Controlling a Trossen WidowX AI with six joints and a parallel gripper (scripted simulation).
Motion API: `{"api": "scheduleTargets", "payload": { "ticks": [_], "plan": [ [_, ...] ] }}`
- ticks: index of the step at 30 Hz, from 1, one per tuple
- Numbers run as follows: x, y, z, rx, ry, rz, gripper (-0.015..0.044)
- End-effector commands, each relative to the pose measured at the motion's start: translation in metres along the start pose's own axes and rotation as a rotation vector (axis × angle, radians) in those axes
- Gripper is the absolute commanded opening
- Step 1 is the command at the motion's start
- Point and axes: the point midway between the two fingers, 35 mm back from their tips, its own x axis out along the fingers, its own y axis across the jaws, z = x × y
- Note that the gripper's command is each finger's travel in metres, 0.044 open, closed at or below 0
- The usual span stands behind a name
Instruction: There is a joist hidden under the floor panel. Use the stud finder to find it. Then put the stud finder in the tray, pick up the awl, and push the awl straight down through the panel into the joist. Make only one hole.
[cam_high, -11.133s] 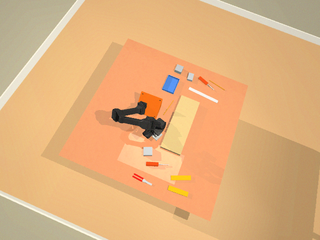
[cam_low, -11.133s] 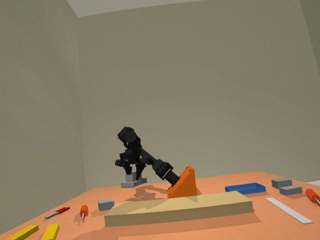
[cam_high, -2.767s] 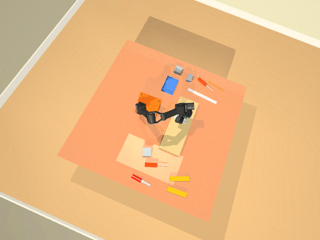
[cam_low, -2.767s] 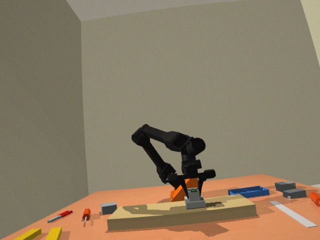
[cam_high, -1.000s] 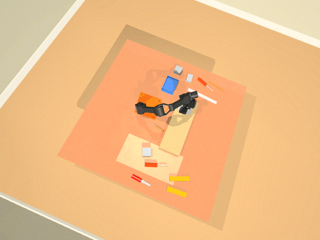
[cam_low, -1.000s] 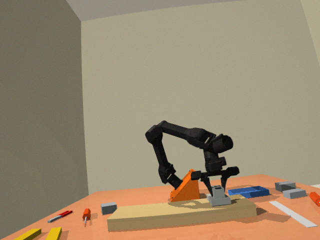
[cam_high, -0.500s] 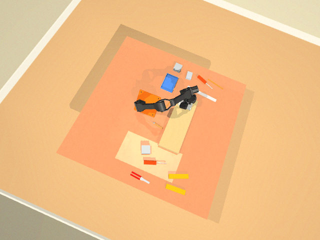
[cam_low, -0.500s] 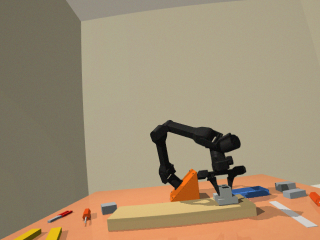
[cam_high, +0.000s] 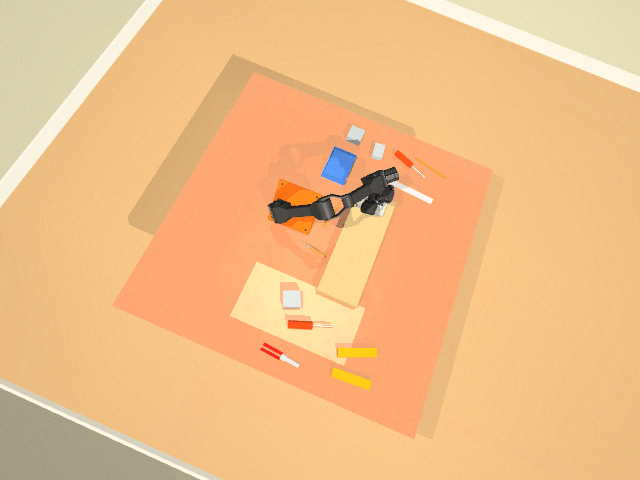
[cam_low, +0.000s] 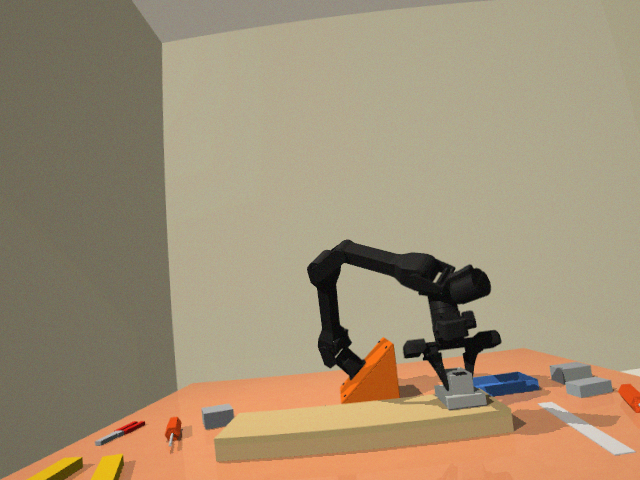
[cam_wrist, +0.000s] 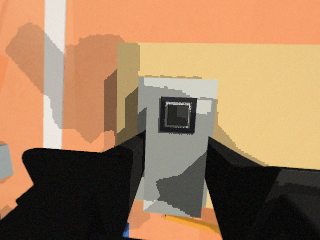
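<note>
My gripper (cam_low: 457, 379) (cam_wrist: 174, 135) is shut on the grey stud finder (cam_low: 459, 395) (cam_wrist: 172, 150). The stud finder is on the floor panel (cam_high: 356, 258) (cam_low: 320, 426) (cam_wrist: 270, 100), near the panel's end by the blue tray. The square indicator (cam_wrist: 177, 115) on its top is dark in the wrist view. The blue tray (cam_high: 339, 165) (cam_low: 509, 384) holds nothing that I can see. The awl (cam_high: 316, 250), with a tan handle and thin tip, lies between the orange arm mount and the panel in the top view. No hole shows on the visible panel.
The orange mount (cam_high: 297, 193) (cam_low: 382, 374) stands beside the panel. Grey blocks (cam_high: 355, 134) (cam_high: 378, 150) and a red screwdriver (cam_high: 404, 158) lie past the tray. A white strip (cam_high: 413, 192) (cam_low: 586, 428) lies off the panel's end. A pale sheet (cam_high: 253, 299) carries another grey block (cam_high: 291, 299).
</note>
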Motion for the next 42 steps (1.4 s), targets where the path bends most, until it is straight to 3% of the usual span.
{"api": "scheduleTargets", "payload": {
  "ticks": [1, 42],
  "plan": [
    [0.000, -0.001, 0.000, 0.000, 0.000, -0.001, 0.0000],
    [0.002, -0.062, 0.000, 0.000, 0.003, -0.002, 0.0000]
  ]
}}
